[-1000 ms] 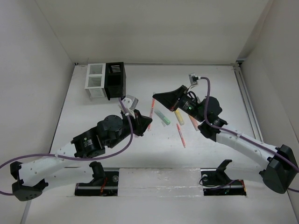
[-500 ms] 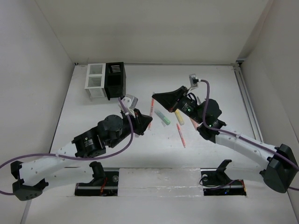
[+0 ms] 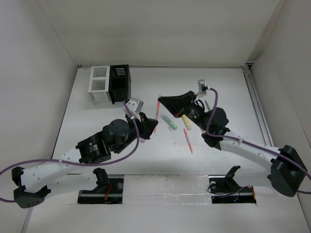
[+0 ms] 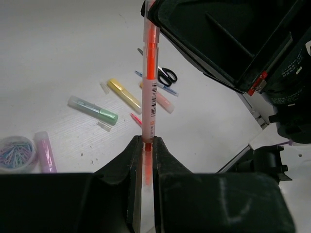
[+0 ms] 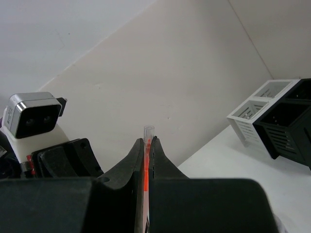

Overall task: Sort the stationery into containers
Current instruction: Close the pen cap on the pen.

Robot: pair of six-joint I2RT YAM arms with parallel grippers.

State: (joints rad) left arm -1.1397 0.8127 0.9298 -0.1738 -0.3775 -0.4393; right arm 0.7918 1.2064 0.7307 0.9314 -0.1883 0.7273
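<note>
Right wrist: orange pen [image 5: 146,145] mostly hidden

The left arm [image 3: 73,158] stretches forward and rightward, and the right arm [image 3: 248,148] angles forward and leftward, so the 2 wrists nearly meet at centre. The left gripper [image 4: 146,145] is closed tight on the near end of an orange pen [image 4: 150,87]. The right gripper [image 5: 146,144] is clamped on its far end.

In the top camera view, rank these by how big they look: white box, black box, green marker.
White box and black box: largest, look about alike, so unranked.
Green marker: much smaller than either.
</note>
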